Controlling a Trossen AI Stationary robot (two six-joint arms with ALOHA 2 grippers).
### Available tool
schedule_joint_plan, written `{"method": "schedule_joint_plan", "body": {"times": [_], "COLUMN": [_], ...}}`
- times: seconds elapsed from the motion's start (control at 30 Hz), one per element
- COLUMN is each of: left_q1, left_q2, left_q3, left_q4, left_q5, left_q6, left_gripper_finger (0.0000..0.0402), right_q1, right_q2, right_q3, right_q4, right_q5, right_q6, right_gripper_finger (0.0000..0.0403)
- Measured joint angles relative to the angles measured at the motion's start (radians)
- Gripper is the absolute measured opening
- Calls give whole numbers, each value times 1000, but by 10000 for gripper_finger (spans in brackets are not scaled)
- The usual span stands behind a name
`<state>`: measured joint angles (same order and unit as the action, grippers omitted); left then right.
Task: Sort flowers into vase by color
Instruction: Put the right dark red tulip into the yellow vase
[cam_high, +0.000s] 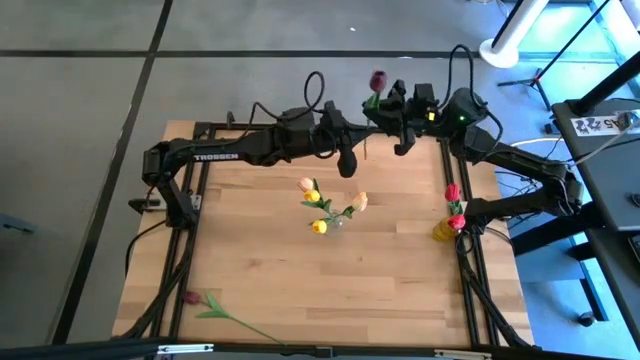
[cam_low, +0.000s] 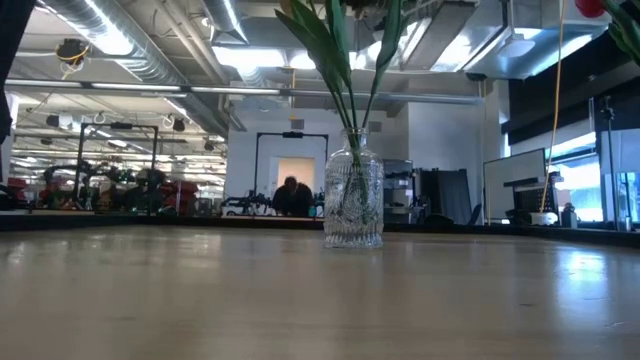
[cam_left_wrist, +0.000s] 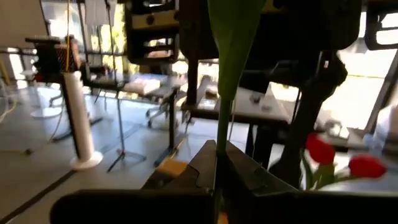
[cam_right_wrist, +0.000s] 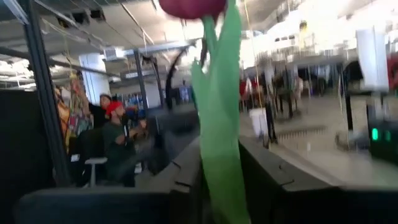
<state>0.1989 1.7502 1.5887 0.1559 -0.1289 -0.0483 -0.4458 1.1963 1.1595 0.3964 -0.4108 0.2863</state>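
A dark maroon tulip is held up in the air over the table's far edge, head uppermost, between both grippers. My left gripper is shut on its lower stem and my right gripper is partly open higher up, at the leaf. A clear glass vase at mid-table holds yellow and peach tulips; the low view shows that vase standing upright with green stems in it. A yellow vase near the right edge holds red tulips. Another maroon tulip lies flat near the near-left corner. My left gripper pinches the tulip's thin green stem between its two fingers, low on the stem. The stem runs upright out of the hold and the flower is clear of the table. My right gripper is partly open around the tulip at its broad green leaf, below the maroon head. The flower stands upright between the fingers, lifted clear.
Bare wooden tabletop lies between the clear vase and the near edge. A black frame rail runs along the table's right side beside the yellow vase. People sit in the room beyond the table.
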Motion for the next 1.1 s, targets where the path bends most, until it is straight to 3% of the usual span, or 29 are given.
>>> {"method": "schedule_joint_plan", "body": {"times": [0.13,0.3,0.47,0.6,0.73,0.87,1.1], "left_q1": [-1,-4,-17,-18,-17,-18,-27], "left_q2": [-18,-18,-18,-18,-18,-42,-191], "left_q3": [0,0,0,0,0,0,0], "left_q4": [-80,-169,-203,-234,-241,-254,-494], "left_q5": [-14,0,-7,-11,14,49,40], "left_q6": [35,40,57,67,60,27,14], "left_gripper_finger": [3,2,2,5,37,85,150], "right_q1": [0,0,0,0,0,0,-9], "right_q2": [-48,-67,-63,-61,-62,-61,-146], "right_q3": [0,0,1,0,1,1,0], "right_q4": [-148,-183,-215,-224,-242,-233,-264], "right_q5": [1,4,22,25,27,36,18], "right_q6": [-7,-5,-5,-6,-6,-4,-40], "right_gripper_finger": [115,128,120,85,15,11,5]}}
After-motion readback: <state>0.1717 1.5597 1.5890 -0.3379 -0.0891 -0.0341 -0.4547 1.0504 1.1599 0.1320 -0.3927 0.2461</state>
